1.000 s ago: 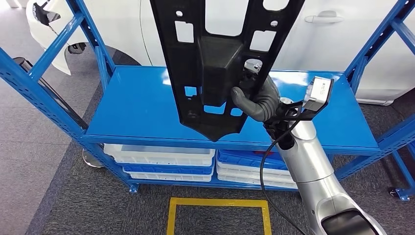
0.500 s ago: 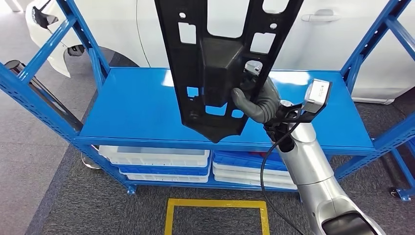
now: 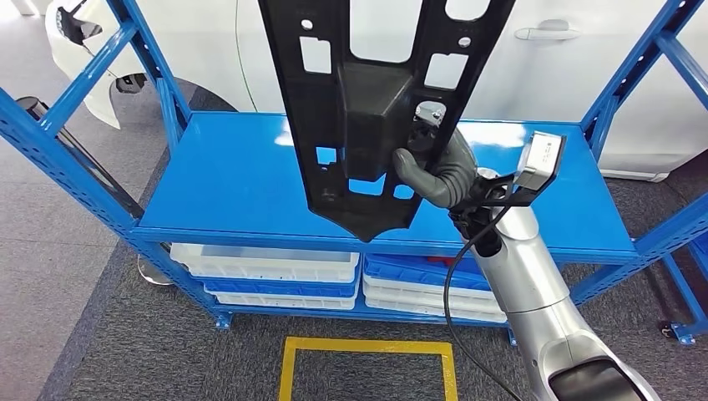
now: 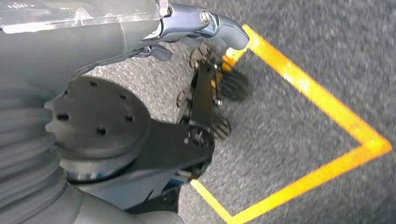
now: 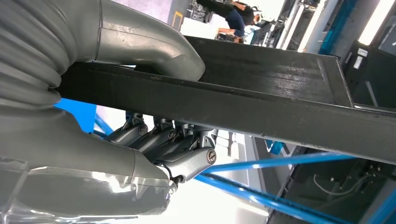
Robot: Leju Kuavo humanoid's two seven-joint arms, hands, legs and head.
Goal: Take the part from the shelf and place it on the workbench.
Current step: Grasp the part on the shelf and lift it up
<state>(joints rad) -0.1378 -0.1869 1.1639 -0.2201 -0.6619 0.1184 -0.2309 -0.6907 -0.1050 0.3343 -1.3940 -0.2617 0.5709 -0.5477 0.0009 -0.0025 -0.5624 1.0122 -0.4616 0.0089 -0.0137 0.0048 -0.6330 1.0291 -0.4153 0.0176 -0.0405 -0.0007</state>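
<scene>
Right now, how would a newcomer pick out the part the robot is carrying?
Find the blue shelf before the white car. Above it, the right hand holds a black plastic panel, flat with cutouts, unlike the white trays stacked below.

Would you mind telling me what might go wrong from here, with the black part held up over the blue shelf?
1. The right hand grips the long black part at one edge only, thumb on one face and fingers on the other, so it may swing or slip.
2. The part's lower tip hangs clear of the blue shelf, and blue uprights flank it; turning away could knock them.
</scene>
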